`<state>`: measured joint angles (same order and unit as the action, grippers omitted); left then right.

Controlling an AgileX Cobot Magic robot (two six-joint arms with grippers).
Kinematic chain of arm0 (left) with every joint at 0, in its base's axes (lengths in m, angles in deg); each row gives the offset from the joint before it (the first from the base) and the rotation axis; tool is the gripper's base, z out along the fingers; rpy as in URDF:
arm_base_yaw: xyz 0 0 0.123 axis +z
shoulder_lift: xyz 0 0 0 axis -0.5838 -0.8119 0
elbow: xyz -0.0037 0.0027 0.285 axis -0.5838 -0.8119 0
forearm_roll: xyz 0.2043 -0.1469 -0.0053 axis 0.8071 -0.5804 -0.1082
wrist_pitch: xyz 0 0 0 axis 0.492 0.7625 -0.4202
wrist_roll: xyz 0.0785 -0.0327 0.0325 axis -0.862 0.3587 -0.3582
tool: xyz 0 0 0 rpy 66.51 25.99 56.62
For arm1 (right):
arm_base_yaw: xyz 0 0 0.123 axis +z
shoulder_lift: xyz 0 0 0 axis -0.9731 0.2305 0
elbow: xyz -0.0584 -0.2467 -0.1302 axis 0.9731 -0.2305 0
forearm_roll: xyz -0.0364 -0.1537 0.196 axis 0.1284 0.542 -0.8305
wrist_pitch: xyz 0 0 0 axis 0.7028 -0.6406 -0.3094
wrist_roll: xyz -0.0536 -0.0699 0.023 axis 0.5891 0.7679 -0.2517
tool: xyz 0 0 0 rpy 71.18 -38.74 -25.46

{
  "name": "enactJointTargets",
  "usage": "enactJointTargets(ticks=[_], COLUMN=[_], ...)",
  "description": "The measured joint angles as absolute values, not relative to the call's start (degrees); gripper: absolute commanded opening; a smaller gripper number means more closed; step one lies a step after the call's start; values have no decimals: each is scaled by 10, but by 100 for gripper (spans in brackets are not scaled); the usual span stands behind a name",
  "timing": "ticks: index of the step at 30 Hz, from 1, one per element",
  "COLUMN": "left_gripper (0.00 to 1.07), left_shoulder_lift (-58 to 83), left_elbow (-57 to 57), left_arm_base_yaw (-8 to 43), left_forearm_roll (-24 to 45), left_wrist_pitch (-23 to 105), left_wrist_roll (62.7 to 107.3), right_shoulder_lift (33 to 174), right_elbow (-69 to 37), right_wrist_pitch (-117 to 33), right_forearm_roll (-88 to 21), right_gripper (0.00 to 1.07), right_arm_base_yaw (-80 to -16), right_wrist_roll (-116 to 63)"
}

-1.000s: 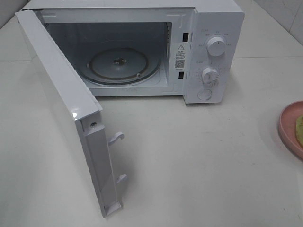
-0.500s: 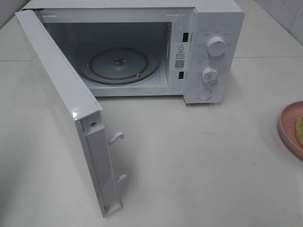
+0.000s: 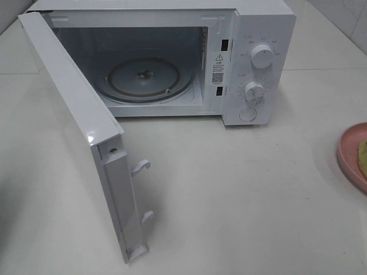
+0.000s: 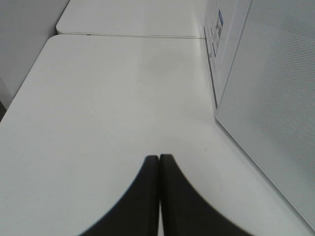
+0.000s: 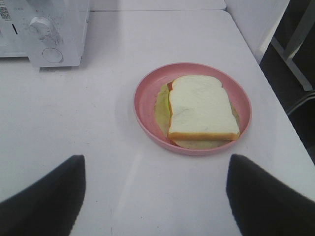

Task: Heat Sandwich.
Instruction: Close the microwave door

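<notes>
The sandwich point(image 5: 201, 110), pale bread over a yellowish-green layer with a red-orange edge, lies on a pink round plate point(image 5: 145, 101). My right gripper point(image 5: 155, 184) hovers open a short way in front of the plate, its fingers spread less wide than the plate. In the high view only a sliver of the plate point(image 3: 348, 154) and sandwich point(image 3: 363, 153) shows at the right edge. The white microwave point(image 3: 258, 63) stands with its door point(image 3: 80, 132) swung wide open and a bare glass turntable point(image 3: 150, 78) inside. My left gripper point(image 4: 159, 158) is shut on nothing, over bare table beside the door.
The microwave's two knobs point(image 3: 262, 56) and round button point(image 3: 248, 114) face the front. The door sticks out toward the table's front left. A table edge and a metal frame point(image 5: 295, 44) lie beyond the plate in the right wrist view.
Nothing has visibly moved in the high view; neither arm shows there.
</notes>
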<state>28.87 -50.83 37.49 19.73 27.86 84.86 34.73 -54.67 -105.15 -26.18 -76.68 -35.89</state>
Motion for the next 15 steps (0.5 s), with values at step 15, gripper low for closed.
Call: enactJointTargets(ticks=[15], left_gripper=[0], left_shoulder_lift=[78], left_elbow=[-543], left_arm_base_yaw=[374], left_forearm_roll=[264], left_wrist_pitch=[-62], left_wrist_roll=[897], right_shoulder_lift=[347], right_elbow=[-547], right_wrist_pitch=[-1052], right_forearm_roll=[-262], right_gripper=[76], right_arm_base_yaw=[-767], right_wrist_roll=[-359])
